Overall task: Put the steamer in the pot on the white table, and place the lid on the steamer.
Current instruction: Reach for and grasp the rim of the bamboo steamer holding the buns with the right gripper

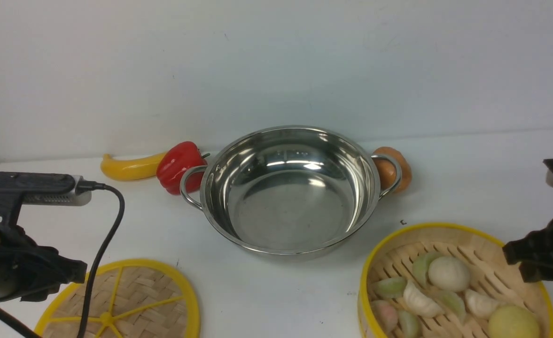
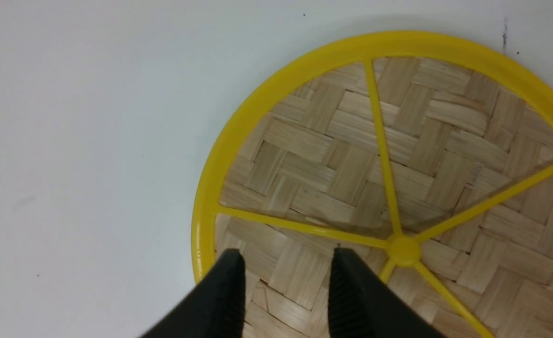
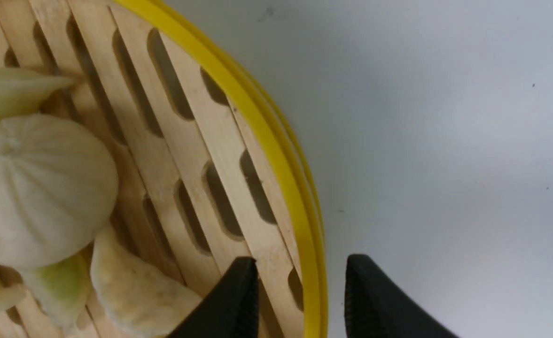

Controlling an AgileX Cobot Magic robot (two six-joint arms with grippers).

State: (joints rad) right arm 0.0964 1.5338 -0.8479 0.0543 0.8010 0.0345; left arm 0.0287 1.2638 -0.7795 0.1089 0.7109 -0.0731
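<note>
The shiny steel pot (image 1: 290, 188) stands empty in the middle of the white table (image 1: 469, 188). At the front right sits the steamer (image 1: 455, 281), a yellow-rimmed bamboo basket holding pale buns and dumplings. The lid (image 1: 121, 305), a flat woven disc with yellow spokes, lies at the front left. My left gripper (image 2: 288, 263) hangs open above the lid (image 2: 375, 155), just beside its hub, with nothing between the fingers. My right gripper (image 3: 302, 263) is open and straddles the steamer's yellow rim (image 3: 299, 211), one finger over the slatted floor and one outside over the table.
A yellow banana (image 1: 128, 168) and a red pepper (image 1: 178, 165) lie behind the pot's left handle. An orange-brown round thing (image 1: 393, 166) sits behind its right handle. A black cable (image 1: 109, 225) loops from the left wrist over the lid.
</note>
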